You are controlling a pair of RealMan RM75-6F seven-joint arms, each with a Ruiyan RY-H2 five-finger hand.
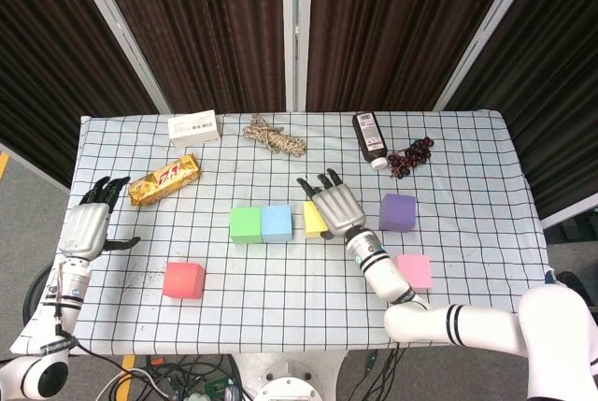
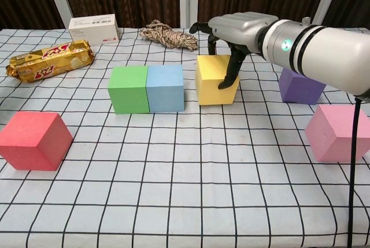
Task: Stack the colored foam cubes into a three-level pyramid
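Your right hand (image 2: pixel 234 34) grips the plain yellow cube (image 2: pixel 213 83) on the checked tablecloth (image 2: pixel 185 167); dark curtains (image 1: pixel 196 18) behind.

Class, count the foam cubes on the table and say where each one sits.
6: green cube touching blue cube mid-table; yellow cube under the right hand; purple cube right; pink cube front right; red cube front left.
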